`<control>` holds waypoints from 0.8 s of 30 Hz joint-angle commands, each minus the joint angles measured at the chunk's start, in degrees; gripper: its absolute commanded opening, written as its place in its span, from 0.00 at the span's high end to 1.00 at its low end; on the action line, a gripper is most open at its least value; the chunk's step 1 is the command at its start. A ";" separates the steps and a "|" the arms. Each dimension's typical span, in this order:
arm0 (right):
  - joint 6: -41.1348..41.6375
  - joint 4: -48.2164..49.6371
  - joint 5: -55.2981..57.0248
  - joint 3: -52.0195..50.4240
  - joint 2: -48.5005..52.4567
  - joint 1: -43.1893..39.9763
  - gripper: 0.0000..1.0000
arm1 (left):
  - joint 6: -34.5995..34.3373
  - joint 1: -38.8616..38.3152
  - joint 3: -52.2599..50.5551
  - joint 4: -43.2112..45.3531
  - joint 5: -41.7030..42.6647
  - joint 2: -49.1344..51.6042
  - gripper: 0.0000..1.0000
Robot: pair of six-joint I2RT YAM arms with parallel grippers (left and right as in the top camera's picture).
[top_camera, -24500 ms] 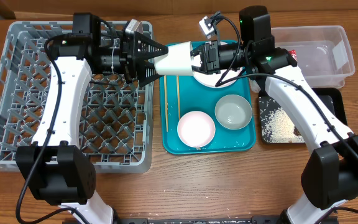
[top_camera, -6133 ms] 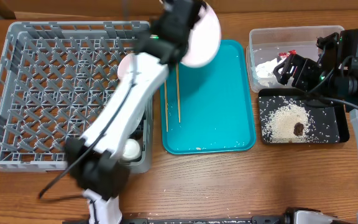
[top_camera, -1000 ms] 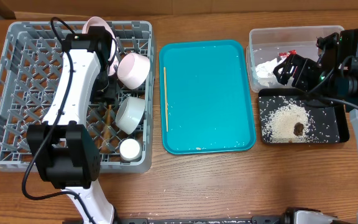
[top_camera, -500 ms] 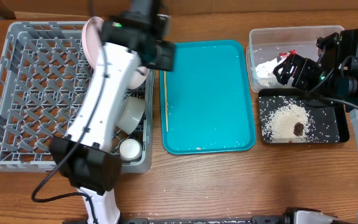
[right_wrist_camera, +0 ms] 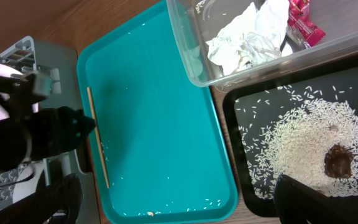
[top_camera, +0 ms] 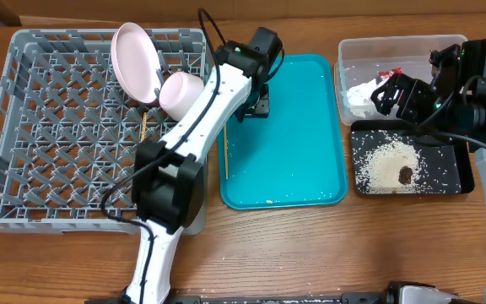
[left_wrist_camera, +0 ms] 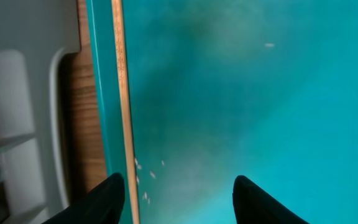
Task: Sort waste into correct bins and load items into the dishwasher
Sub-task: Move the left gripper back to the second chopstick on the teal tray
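your left gripper (left_wrist_camera: 179, 202) has its jaws wide apart and empty. both dark fingertips (left_wrist_camera: 110, 196) hang over the teal tray (left_wrist_camera: 241, 93) and you can't tell from the wrist view whether they touch it. just beside the left fingertip a wooden chopstick (left_wrist_camera: 121, 93) lies flat against the tray's left wall, with a few pale specks (left_wrist_camera: 143, 182) next to it. from overhead this gripper sits near the tray's far left corner.

your right gripper (right_wrist_camera: 179, 186) is also spread wide, holding nothing. its fingers show only as dark shapes cut off at the bottom corners of the wrist view. it hovers by the table's right edge, above the seam between the two bins.

the clear tub (right_wrist_camera: 188, 59) stands at the far right corner and holds the crumpled paper (right_wrist_camera: 244, 40) and the red-and-white wrapper (right_wrist_camera: 303, 22), which the frame's top edge partly cuts off. the black tray (right_wrist_camera: 235, 124) lies just in front of the tub with the rice (right_wrist_camera: 297, 134) spread over it and the brown lump (right_wrist_camera: 337, 160) among the grains.

the dish rack (top_camera: 49, 127) fills the table's left side. the plate (top_camera: 135, 51) stands tilted near its far edge, a bowl (top_camera: 180, 93) lies on its side just beside the plate, and a second chopstick (top_camera: 144, 127) rests in the grid. the left arm's links cover the rack's near right corner, so whatever stands there is hidden from you.
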 commanded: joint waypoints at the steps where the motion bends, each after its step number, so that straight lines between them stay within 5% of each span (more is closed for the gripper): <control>1: -0.24 0.31 0.17 0.00 -0.35 0.20 0.00 | -3.56 0.39 0.44 0.96 -1.95 2.47 0.44; 24: -0.24 0.31 0.17 0.00 -0.35 0.20 0.00 | -4.59 3.56 -3.89 5.81 -5.75 4.72 0.43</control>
